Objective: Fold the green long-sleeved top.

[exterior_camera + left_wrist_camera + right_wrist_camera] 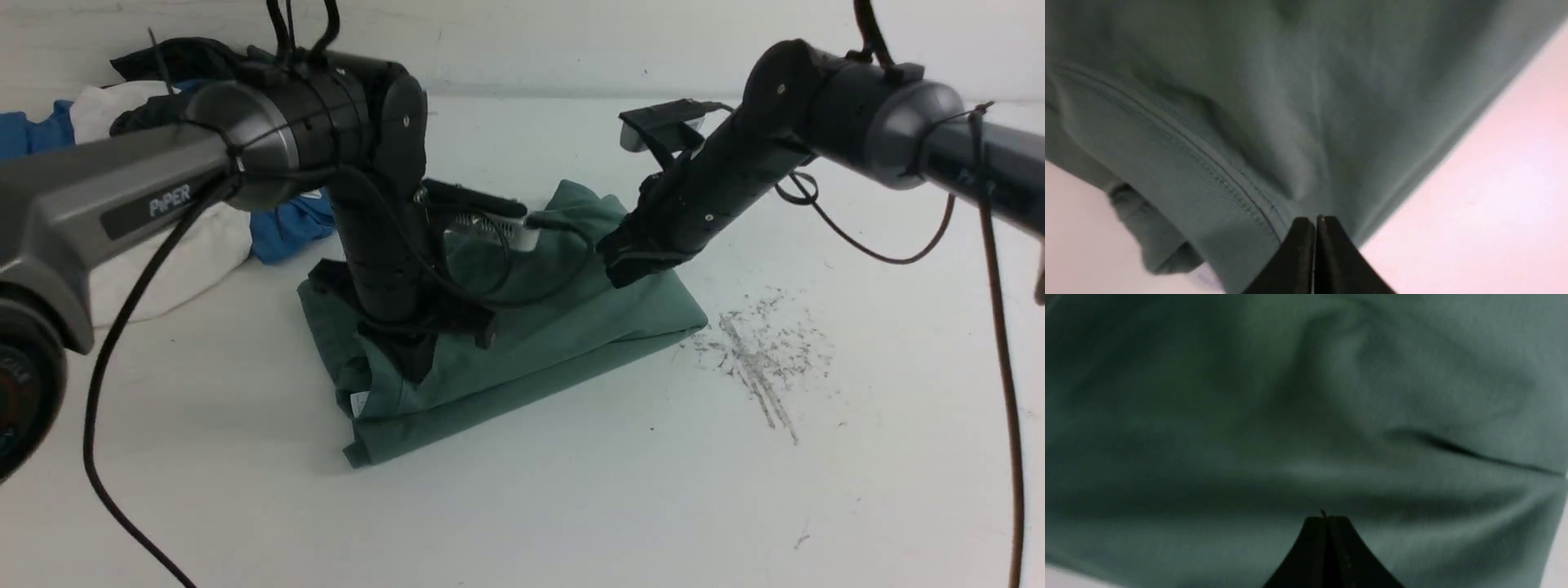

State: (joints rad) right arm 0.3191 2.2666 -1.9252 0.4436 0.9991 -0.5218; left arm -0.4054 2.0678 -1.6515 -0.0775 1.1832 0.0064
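The green long-sleeved top (555, 327) lies folded into a thick rectangle in the middle of the white table (571, 506), its white neck label (359, 402) at the near left corner. My left gripper (412, 363) points down onto the near left part of the fold, by the ribbed collar (1208, 192). It is shut (1315, 220), tips together against the cloth (1290, 102), with nothing visibly pinched. My right gripper (629, 273) reaches in low over the right part of the fold. It is also shut (1327, 518), tips close over the fabric (1249, 416).
A pile of other garments sits at the back left: white (204, 237), blue (290, 229) and dark (188, 61). Grey scuff marks (759, 351) streak the table right of the top. Black cables hang from both arms.
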